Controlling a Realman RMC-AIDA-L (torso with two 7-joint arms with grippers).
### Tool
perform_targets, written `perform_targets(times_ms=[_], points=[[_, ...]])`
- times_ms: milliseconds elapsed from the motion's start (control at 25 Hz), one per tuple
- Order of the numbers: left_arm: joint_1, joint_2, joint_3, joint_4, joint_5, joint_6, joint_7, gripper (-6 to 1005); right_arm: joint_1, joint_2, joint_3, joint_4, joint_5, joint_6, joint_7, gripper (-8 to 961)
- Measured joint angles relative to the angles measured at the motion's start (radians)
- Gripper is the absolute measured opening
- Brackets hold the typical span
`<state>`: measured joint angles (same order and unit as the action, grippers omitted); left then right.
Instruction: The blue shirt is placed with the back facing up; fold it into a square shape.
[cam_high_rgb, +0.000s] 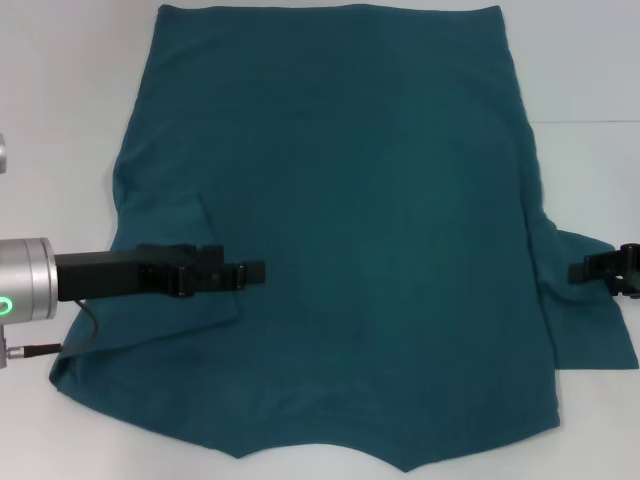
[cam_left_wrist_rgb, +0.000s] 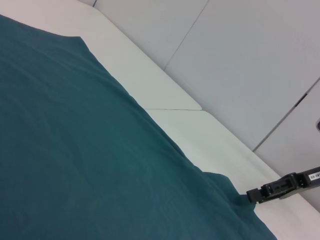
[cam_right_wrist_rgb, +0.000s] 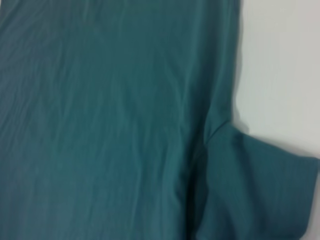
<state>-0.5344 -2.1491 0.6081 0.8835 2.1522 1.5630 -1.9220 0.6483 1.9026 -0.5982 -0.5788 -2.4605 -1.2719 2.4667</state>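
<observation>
The blue shirt (cam_high_rgb: 370, 230) is lying spread across the white table (cam_high_rgb: 70, 90), plain side up, with its straight hem along the far edge of the head view and its curved neckline nearest to us. We are seeing no lettering on the exposed side.

Starting on the left, the left sleeve (cam_high_rgb: 165, 250) is lying folded inward over the body of the shirt, its edge making a diagonal crease. The left gripper (cam_high_rgb: 250, 271) is reaching in from the left on a silver forearm with a green ring light, hovering low over that folded sleeve and pointing toward the middle of the shirt. Its dark fingers are spread wide open with no cloth between them.

Across the middle, the cloth is lying mostly flat with soft wrinkles, as the left wrist view (cam_left_wrist_rgb: 75, 150) is also showing.

On the right, the right sleeve (cam_high_rgb: 590, 320) is sticking out flat onto the table, unfolded; the right wrist view (cam_right_wrist_rgb: 255, 185) is showing it beside the side seam. The right gripper (cam_high_rgb: 580, 270) is sitting at the frame's right edge, just above the sleeve near the armpit. Whether it is spread or closed, we cannot tell.
</observation>
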Motion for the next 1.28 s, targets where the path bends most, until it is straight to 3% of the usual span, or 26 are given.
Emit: perform_targets(times_ms=[40, 280, 480, 800, 1280], points=[[0.000, 0.000, 0.000, 0.000, 0.000, 0.000, 0.000, 962, 0.000, 0.000, -0.001, 0.000, 0.000, 0.000, 0.000, 744], [0.000, 0.000, -0.001, 0.000, 0.000, 0.000, 0.000, 963, -0.001, 0.000, -0.003, -0.001, -0.003, 0.004, 0.000, 506], [-0.001, 0.000, -0.001, 0.000, 0.000, 0.000, 0.000, 963, -0.001, -0.003, -0.002, 0.002, -0.003, 0.005, 0.000, 262], [0.000, 0.000, -0.001, 0.000, 0.000, -0.011, 0.000, 962, -0.002, -0.005, -0.006, 0.001, -0.003, 0.008, 0.001, 31], [0.017, 0.005, -0.002, 0.000, 0.000, -0.012, -0.003, 961, -0.034, -0.012, 0.005, -0.107, 0.000, 0.008, -0.050, 2]])
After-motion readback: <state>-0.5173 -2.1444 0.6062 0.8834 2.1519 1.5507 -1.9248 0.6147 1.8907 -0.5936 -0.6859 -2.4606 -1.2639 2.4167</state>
